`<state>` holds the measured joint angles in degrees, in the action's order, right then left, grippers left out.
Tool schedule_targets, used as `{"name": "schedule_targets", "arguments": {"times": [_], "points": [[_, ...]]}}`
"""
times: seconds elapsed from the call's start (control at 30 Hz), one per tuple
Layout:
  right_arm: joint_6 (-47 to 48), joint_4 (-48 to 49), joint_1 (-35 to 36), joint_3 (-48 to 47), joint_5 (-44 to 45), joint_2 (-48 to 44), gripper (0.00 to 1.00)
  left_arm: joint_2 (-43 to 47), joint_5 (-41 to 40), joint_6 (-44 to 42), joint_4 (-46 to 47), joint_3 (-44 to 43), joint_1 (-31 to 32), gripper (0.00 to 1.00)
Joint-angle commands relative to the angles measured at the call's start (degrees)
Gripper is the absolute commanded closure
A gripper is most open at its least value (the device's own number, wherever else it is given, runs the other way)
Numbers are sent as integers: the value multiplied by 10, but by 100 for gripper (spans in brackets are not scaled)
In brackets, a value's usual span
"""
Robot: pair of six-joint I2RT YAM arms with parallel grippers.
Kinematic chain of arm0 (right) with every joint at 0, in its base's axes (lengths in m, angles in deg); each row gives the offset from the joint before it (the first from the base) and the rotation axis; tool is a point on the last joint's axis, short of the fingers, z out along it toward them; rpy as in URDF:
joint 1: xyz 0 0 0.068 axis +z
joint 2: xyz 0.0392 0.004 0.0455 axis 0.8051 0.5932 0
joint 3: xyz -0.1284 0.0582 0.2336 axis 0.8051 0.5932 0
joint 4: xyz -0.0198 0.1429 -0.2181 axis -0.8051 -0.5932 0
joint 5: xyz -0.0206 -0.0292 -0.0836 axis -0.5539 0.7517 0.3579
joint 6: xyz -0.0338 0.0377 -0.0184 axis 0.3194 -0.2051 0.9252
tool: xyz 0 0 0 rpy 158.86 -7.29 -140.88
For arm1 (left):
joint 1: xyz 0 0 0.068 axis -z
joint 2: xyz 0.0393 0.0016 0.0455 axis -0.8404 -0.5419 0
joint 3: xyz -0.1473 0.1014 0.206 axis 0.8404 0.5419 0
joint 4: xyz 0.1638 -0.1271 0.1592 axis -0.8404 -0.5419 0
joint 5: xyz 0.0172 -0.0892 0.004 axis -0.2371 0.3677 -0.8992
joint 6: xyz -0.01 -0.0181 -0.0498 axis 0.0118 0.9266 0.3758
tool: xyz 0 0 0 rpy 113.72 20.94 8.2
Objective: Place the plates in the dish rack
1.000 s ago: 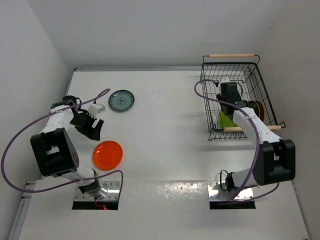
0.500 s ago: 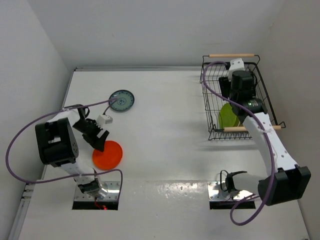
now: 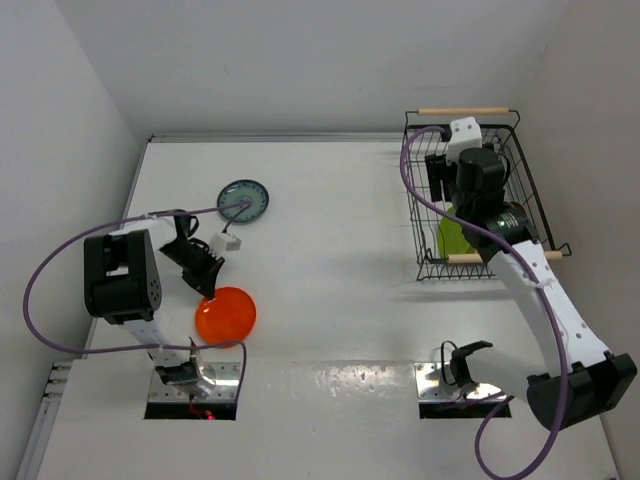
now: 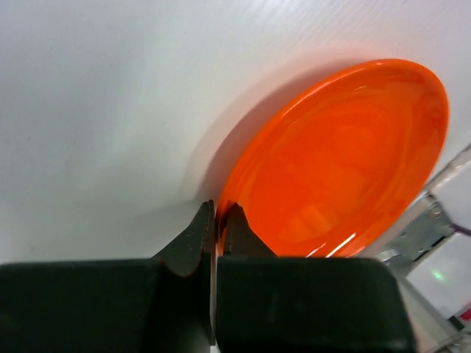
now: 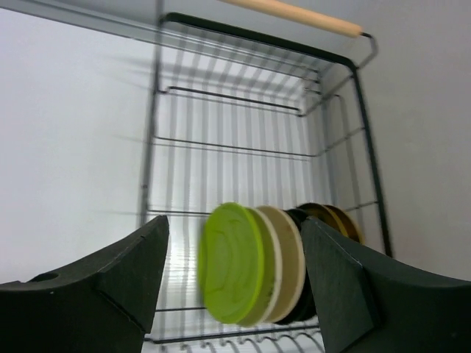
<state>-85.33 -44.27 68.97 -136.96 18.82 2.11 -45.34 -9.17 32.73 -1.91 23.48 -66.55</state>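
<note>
Left tool (image 4: 218,220) pinches the rim of the round orange-red plate (image 4: 346,162), tilted on the white tabletop (image 4: 110,88). Right tool (image 5: 234,254) spreads wide above the black wire dish rack (image 5: 243,110), whose far half is free.

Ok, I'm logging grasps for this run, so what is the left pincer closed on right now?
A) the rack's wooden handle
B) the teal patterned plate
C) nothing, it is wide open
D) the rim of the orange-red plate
D: the left wrist view shows the left pincer pinched shut on the near rim of the orange-red plate, while the teal patterned plate lies apart from it.
</note>
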Motion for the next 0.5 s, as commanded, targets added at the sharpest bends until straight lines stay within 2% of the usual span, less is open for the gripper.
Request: {"name": "schedule_targets", "arguments": {"times": [0.0, 0.13, 0.27, 0.33, 0.37, 0.47], "points": [[-70, 9, 23, -8, -41, -5, 29, 2, 62, 19, 40, -29, 6, 100], [-119, 20, 63, 15, -222, 16, 27, 44, 147, 56, 35, -121, 11, 100], [-200, 95, 129, 36, -395, 78, 26, 96, 250, 83, 30, -183, 40, 100], [-243, 134, 150, 32, -415, 119, 26, 109, 269, 96, 30, -203, 61, 100], [-256, 183, 171, 29, -431, 143, 26, 115, 274, 112, 30, -220, 81, 100], [-291, 226, 198, 8, -445, 211, 26, 120, 281, 127, 30, -238, 102, 100]]}}
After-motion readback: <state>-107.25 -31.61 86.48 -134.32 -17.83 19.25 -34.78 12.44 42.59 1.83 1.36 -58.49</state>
